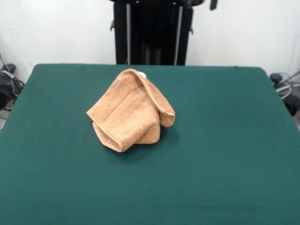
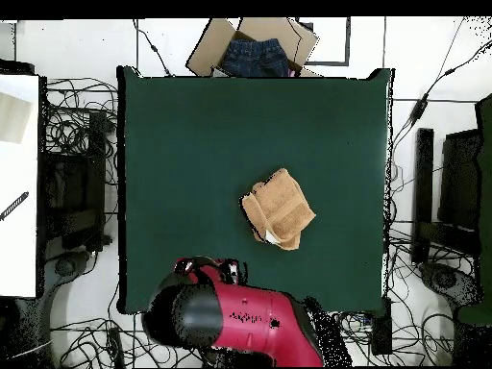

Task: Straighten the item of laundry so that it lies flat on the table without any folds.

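The item of laundry, a tan terry towel (image 1: 131, 110), lies crumpled in a folded heap near the middle of the green table (image 1: 225, 140), a little towards the robot's side. A small white label shows at its far top edge. In the overhead view the towel (image 2: 278, 209) sits right of centre on the table (image 2: 192, 144). The red arm (image 2: 245, 322) is drawn back over the table's near edge, well clear of the towel. Only a dark tip of the gripper (image 1: 213, 4) shows at the top edge of the front view.
The black pedestal (image 1: 152, 33) stands behind the table's far side. A cardboard box with blue jeans (image 2: 255, 50) sits beyond the table's opposite edge. Cables and equipment lie on the floor on both sides.
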You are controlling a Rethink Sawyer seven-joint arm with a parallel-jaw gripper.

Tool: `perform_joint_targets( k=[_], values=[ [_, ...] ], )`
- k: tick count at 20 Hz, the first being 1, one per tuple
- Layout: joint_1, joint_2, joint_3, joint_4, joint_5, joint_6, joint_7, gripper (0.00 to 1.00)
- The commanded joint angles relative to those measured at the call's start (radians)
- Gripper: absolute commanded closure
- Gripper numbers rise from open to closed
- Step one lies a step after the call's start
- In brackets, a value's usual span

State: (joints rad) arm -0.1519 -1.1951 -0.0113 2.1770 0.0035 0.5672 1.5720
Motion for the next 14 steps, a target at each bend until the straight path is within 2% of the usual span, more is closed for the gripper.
perform_joint_targets(
  k=[1, 5, 14],
  values=[
    [-0.062, 0.087, 0.083, 0.057, -0.019, -0.074, 0.032, 0.0],
    [-0.087, 0.118, 0.098, 0.057, -0.035, -0.115, 0.031, 0.0],
    [-0.102, 0.256, 0.113, 0.003, -0.074, -0.223, 0.056, 0.0]
  ],
)
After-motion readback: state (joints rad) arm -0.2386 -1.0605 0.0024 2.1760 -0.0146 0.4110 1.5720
